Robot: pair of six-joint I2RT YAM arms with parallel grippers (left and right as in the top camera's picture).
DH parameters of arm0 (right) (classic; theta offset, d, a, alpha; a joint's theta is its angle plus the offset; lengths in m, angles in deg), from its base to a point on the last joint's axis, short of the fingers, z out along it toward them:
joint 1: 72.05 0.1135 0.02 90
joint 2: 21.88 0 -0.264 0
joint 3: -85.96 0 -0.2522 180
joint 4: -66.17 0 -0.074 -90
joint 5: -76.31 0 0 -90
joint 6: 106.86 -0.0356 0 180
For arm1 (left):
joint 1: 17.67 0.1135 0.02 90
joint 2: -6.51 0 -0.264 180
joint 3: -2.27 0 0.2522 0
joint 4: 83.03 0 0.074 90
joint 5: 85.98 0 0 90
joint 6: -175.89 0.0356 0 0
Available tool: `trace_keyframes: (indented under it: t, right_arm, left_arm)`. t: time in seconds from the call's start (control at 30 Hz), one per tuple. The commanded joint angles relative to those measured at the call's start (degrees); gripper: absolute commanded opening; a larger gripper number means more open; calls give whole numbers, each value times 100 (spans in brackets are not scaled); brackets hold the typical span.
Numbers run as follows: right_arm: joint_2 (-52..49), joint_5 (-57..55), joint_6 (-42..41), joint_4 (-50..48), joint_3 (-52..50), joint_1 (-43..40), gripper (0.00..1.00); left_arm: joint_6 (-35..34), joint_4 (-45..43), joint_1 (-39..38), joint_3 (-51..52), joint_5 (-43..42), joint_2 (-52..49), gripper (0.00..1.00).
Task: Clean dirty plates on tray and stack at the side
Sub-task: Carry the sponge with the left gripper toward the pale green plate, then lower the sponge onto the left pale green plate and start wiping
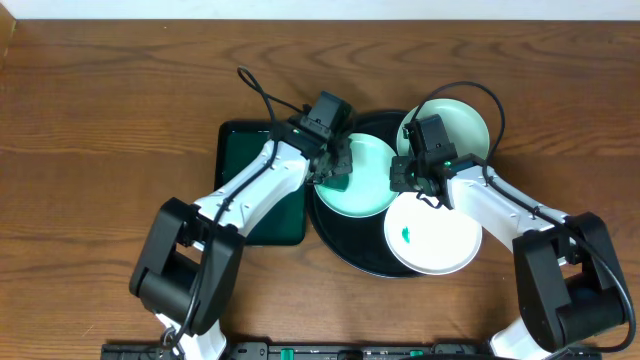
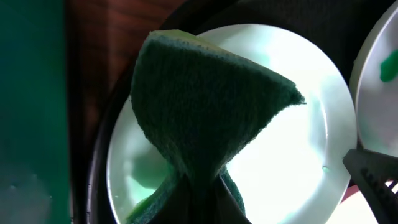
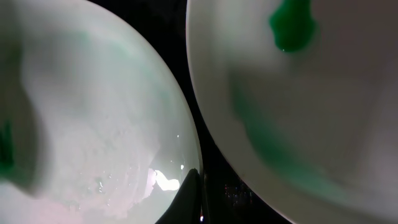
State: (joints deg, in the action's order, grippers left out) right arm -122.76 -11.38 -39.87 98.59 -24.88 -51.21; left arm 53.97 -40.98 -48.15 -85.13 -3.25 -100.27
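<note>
Your left fingers (image 1: pixel 334 176) grip the sponge (image 2: pixel 199 118) over one plate (image 1: pixel 370 190); right fingers (image 1: pixel 406 180) are closed on that plate's rim. All three plates lie on the tray (image 1: pixel 345 250), none stacked yet.

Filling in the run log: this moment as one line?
left gripper: shut on sponge, over left plate | right gripper: shut, at that plate's rim | stacked aside: none
</note>
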Motion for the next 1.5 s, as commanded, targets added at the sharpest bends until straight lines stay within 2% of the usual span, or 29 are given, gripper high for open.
trace_keyframes:
  t: [0.0,0.4,0.9,1.23,1.47]
  right_arm:
    - [-50,-138,35,0,-9,26,1]
    - [-50,-138,35,-2,-9,26,1]
    - [-50,-138,35,0,-9,26,1]
    - [-50,-138,35,0,-9,26,1]
    - [-50,-138,35,2,-9,26,1]
  left_arm:
    - [-164,-13,-42,2,245,-55,7]
    - [-273,184,-46,48,501,-225,7]
    - [-286,181,-286,48,490,-1119,7]
    - [-267,153,-326,48,-173,-1143,7]
    - [-243,155,-326,57,-219,-1152,7]
